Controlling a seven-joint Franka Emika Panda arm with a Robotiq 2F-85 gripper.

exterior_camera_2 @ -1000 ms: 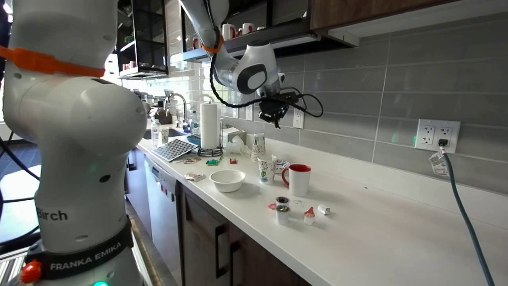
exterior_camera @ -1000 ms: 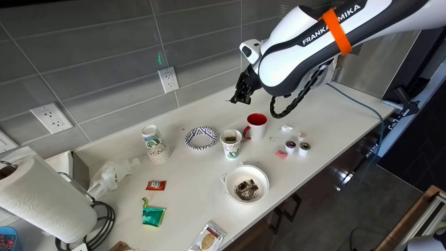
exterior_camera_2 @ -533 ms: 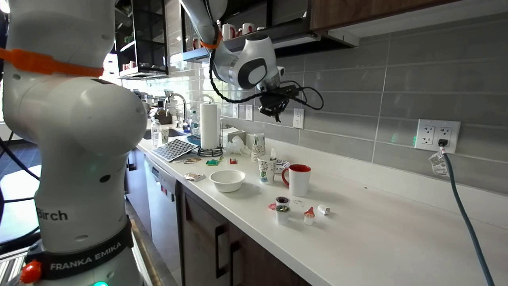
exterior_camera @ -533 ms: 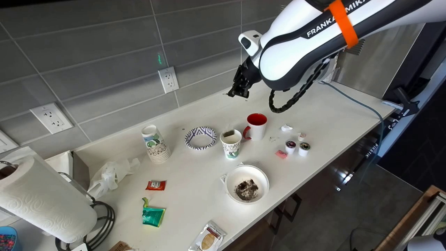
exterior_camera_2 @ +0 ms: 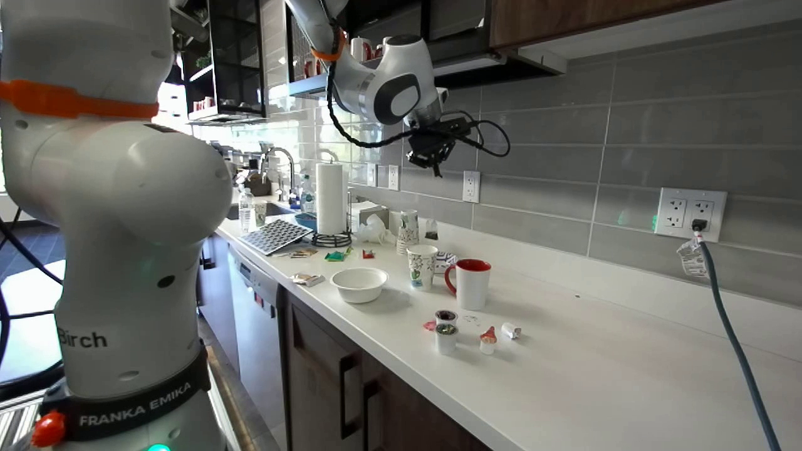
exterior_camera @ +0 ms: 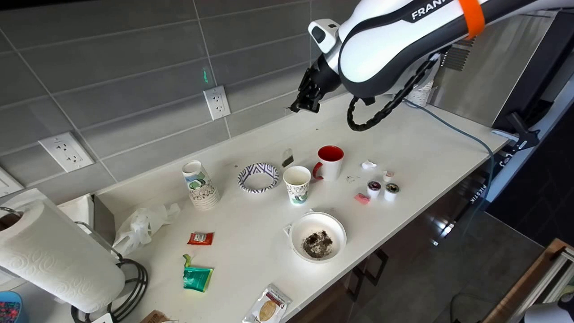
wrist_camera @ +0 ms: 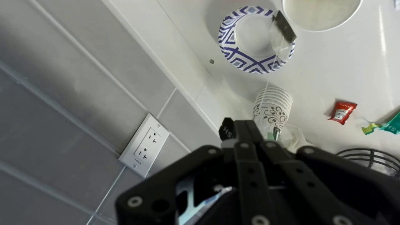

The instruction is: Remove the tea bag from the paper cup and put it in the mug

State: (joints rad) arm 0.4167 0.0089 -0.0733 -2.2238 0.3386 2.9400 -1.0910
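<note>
My gripper [exterior_camera: 299, 106] is shut on the tea bag's thin string, high above the counter; it also shows in an exterior view [exterior_camera_2: 437, 170] and the wrist view [wrist_camera: 247, 125]. A black lettered tag sticks out beside the fingertips. The small dark tea bag [exterior_camera: 288, 158] hangs in the air below, above the white paper cup [exterior_camera: 297, 184] and apart from it; the bag also shows in an exterior view [exterior_camera_2: 431, 229] and the wrist view [wrist_camera: 284, 27]. The mug [exterior_camera: 331, 169], white outside with red inside and handle, stands upright beside the cup; it is out of the wrist view.
A patterned bowl [exterior_camera: 243, 178] and a stack of paper cups [exterior_camera: 204, 190] stand near the tiled wall. A white bowl [exterior_camera: 334, 224] with dark grounds is in front of the cup. Small pods [exterior_camera: 374, 188], a red packet [exterior_camera: 200, 238] and a green packet [exterior_camera: 197, 278] lie around.
My gripper has risen. The tea bag was inside the paper cup, then at its rim, and now hangs above and outside it. The cup and mug have not moved.
</note>
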